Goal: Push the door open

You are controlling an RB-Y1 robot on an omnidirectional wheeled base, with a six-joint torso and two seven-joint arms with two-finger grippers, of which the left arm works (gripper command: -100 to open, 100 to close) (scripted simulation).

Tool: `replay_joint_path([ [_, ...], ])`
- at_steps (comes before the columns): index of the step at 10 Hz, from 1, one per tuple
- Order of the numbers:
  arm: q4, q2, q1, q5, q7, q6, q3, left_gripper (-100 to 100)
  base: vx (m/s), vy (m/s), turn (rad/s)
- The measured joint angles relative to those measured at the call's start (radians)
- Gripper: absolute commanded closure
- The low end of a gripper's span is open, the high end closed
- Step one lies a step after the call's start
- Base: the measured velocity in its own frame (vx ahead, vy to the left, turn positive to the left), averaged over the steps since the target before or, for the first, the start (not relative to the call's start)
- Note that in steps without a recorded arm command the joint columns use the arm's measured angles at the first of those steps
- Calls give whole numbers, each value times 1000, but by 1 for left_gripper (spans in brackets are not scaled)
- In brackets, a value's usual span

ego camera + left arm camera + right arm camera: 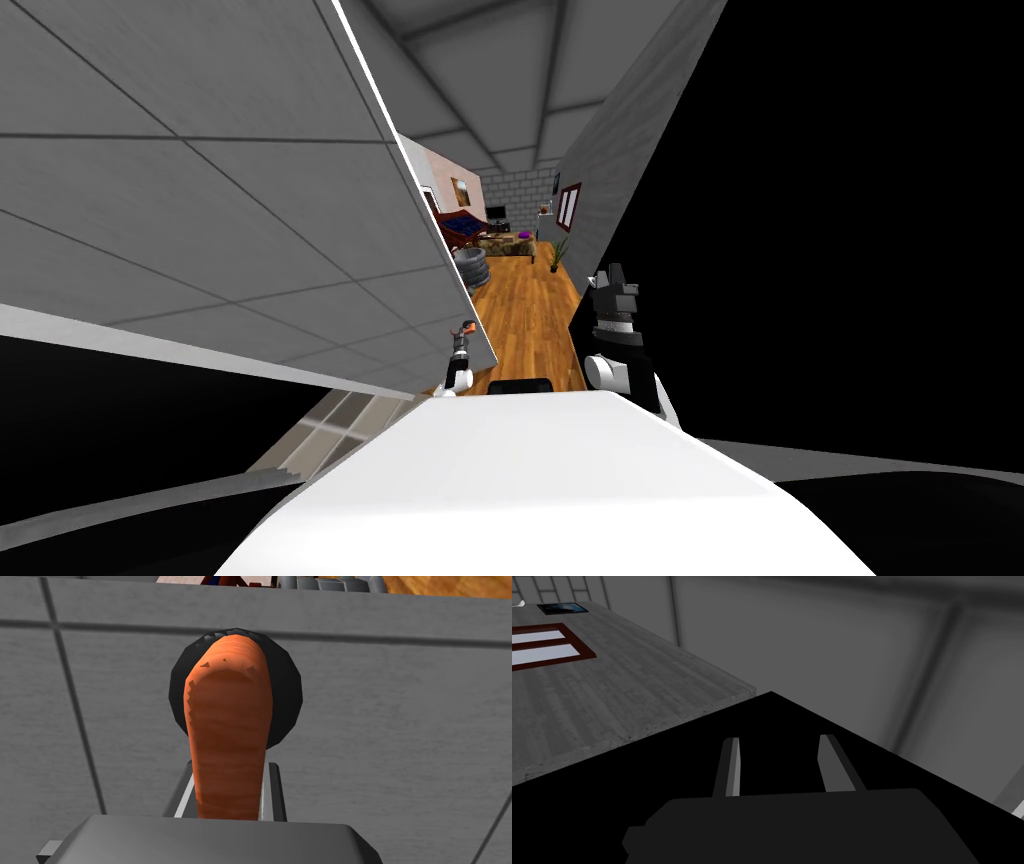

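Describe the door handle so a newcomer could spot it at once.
Find the big grey panelled door on my left. Near its free edge sits a round black plate. The handle is the orange lever rising from it, clamped by my left gripper: the only orange on that grey door.

Orange door handle (pixel 227 741) hides the middle of its black rosette (pixel 289 693) and, on the left gripper (pixel 231 766) clamped to it, the inner faces of both fingers (pixel 186 797); door (pixel 390 736) runs off both sides; far furniture (pixel 497 240) in head view too small for fine detail.
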Motion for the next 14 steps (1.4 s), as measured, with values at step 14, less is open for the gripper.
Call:
replay_joint_path([
  [14, 44, 16, -10, 64, -40, -11, 126, 100, 169, -41, 50],
])
